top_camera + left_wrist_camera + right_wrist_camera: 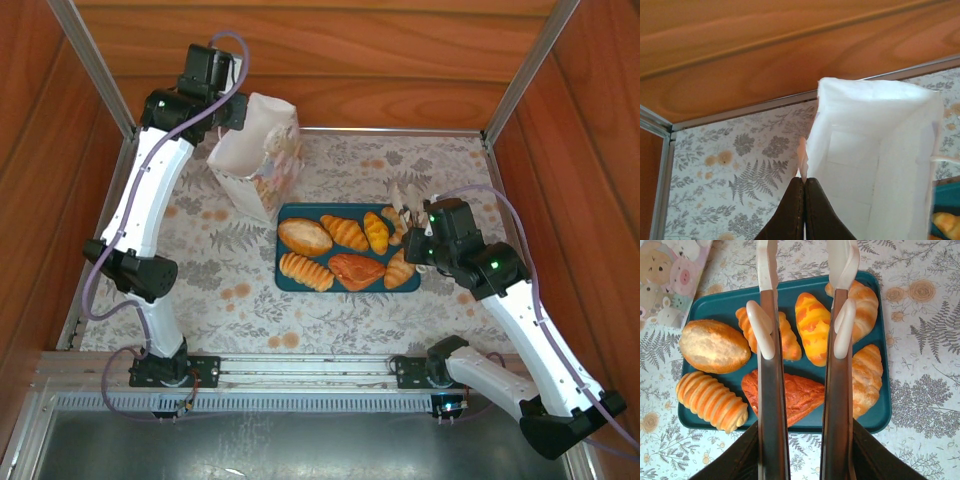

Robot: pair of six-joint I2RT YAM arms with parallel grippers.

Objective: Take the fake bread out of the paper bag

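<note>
The white paper bag (pixel 256 152) stands upright at the back left, its printed side (pixel 670 275) facing the tray. My left gripper (pixel 804 179) is shut on the bag's near rim, and the white inside of the bag (pixel 875 150) looks bare. Several fake bread pieces lie on the teal tray (pixel 340 288): an oval bun (pixel 714 346), a ridged roll (pixel 711 401), a reddish flat pastry (pixel 802 392), a yellow-orange roll (pixel 812 327) and croissants (pixel 866 380). My right gripper (pixel 802 260) hangs open above the tray's right half with nothing between its fingers.
Wooden walls (pixel 330 60) with aluminium rails close in the back and both sides. The floral tablecloth (pixel 230 300) lies bare in front of the tray and to its right (pixel 925 390). The bag stands close to the tray's back-left corner.
</note>
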